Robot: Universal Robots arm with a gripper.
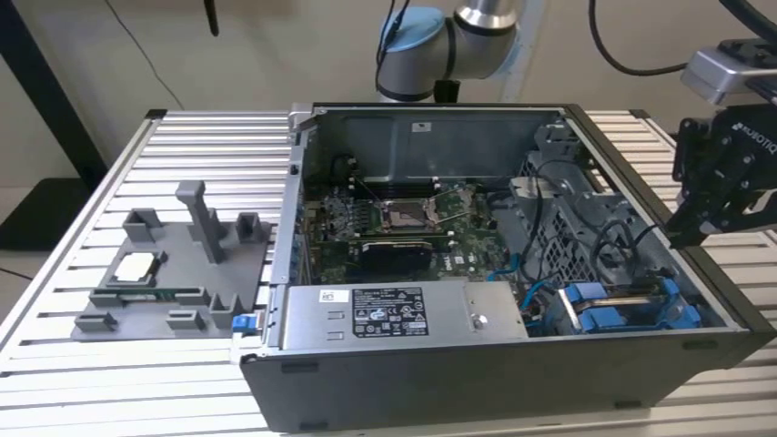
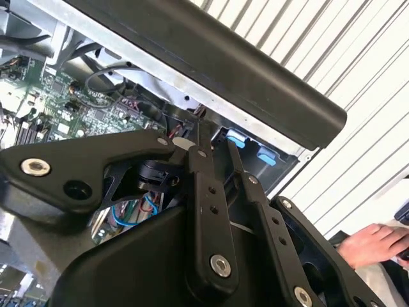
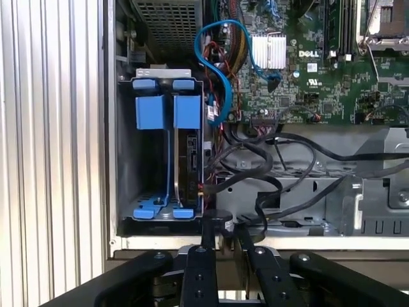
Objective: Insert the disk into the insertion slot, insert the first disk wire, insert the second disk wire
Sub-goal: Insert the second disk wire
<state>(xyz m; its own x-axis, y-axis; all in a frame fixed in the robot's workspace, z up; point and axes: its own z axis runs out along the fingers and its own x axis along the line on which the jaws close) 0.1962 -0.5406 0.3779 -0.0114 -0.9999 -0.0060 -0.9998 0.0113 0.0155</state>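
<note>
The disk (image 3: 190, 157) stands edge-on in its blue carrier inside the insertion slot (image 3: 124, 160), a grey metal cage with blue fittings (image 1: 613, 314) at the case's front corner on the exterior view's right. My black gripper (image 1: 682, 228) hangs just above the case's side wall beside that cage, and is seen over the wall's rim in both wrist views (image 3: 223, 233) (image 2: 214, 150). Black wires (image 3: 255, 153) and a blue wire (image 3: 211, 70) curl next to the disk's edge. I cannot tell whether any wire is plugged into the disk.
A silver labelled power-supply box (image 1: 388, 309) fills the case's front. The motherboard (image 1: 401, 214) lies behind it. A grey plastic fixture tray (image 1: 170, 273) sits on the slatted table (image 1: 73, 364) at the exterior view's left. A person's hand (image 2: 374, 243) rests beyond the case.
</note>
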